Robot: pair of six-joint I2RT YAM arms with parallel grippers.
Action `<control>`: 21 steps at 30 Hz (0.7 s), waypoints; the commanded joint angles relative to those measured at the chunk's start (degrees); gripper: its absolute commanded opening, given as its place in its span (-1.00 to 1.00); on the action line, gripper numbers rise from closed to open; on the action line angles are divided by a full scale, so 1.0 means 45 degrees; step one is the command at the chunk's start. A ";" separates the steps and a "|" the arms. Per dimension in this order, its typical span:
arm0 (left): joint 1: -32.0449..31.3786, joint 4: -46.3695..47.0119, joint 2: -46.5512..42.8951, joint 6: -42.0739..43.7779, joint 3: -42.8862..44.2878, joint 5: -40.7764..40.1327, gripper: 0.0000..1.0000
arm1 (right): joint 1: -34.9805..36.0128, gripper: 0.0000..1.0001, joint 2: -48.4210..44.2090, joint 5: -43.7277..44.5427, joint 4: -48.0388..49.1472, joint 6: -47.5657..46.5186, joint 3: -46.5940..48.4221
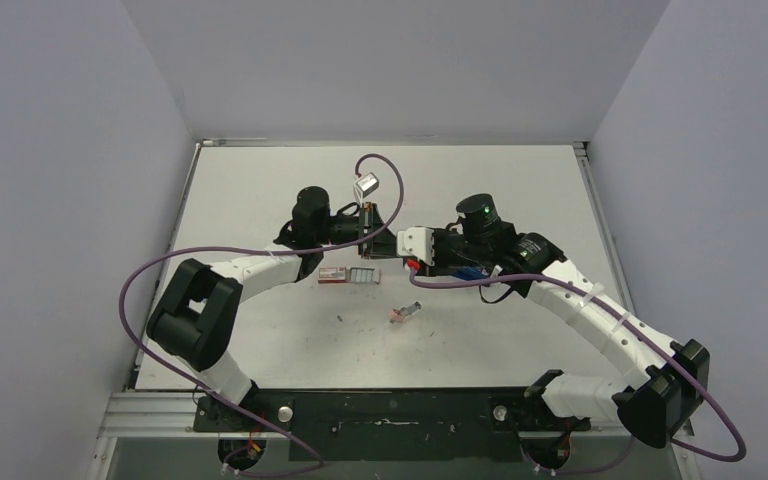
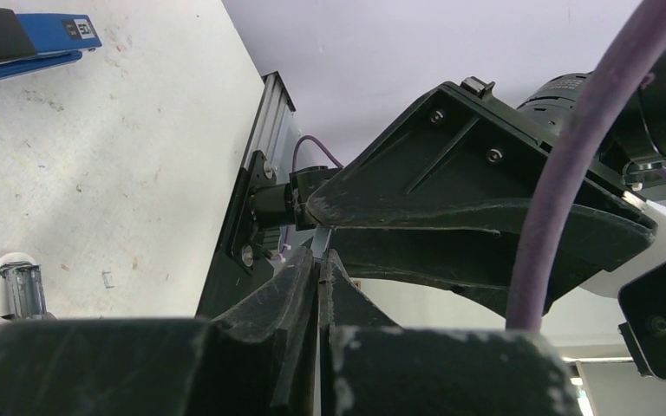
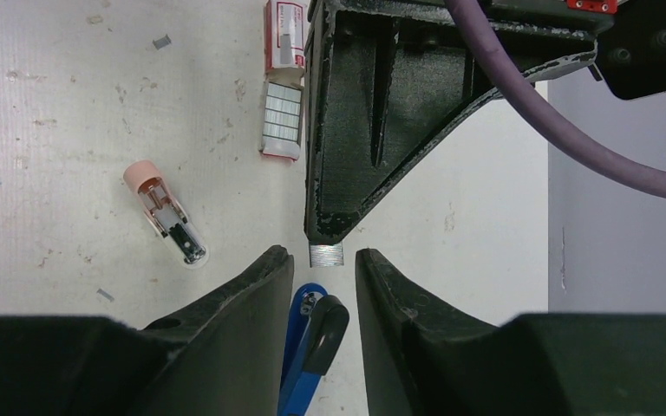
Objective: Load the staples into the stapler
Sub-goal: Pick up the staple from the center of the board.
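White, scuffed tabletop [image 1: 260,340], boxed in by pale lavender walls [image 1: 60,150] on three sides, with a metal rail along its far and right edges. The landmark is the red-and-white staple box [image 3: 283,35] near the middle, its tray of staples [image 3: 281,117] slid out.

Just right of the box in the overhead view, the two arms meet tip to tip. The left end effector [image 3: 325,238] is pinched fully closed on a short silvery staple strip [image 3: 326,254], which pokes out of its tip. The right end effector [image 3: 323,260] faces it with its fingers [image 3: 260,295] parted by a narrow gap, gripping nothing. The strip sits right in that gap, though whether it touches either finger can't be told.

The stapler [image 3: 310,347], blue with a black end, lies further right of the box. A small pink-capped tool [image 3: 166,215] rests on the arm-base side of the box, well apart from it. Stray staple bits [image 3: 162,41] fleck the surface nearby.

Bare white surface runs from the box toward the arm bases and out to the left wall, and there's more behind it up to the far rail.

Hard to read: from overhead the right arm covers most of the stapler, and both wrist views cut it off, so whether its magazine is open can't be told. The left wrist view is mostly filled by the right arm's black body and a purple cable [image 2: 572,165].
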 commanded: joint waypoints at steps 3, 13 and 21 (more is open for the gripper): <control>-0.0062 0.0872 -0.0121 0.0057 0.0466 0.0234 -1.00 | 0.0019 -0.43 0.0009 0.0027 0.0358 -0.0017 0.0143; -0.0062 0.0852 -0.0060 0.0077 0.0448 0.0258 -1.00 | 0.0029 -0.62 0.0027 0.0091 0.0283 -0.0076 0.0181; -0.0062 0.0852 -0.0042 0.0136 0.0404 0.0277 -1.00 | 0.0033 -0.65 0.0011 0.0146 0.0243 -0.0067 0.0251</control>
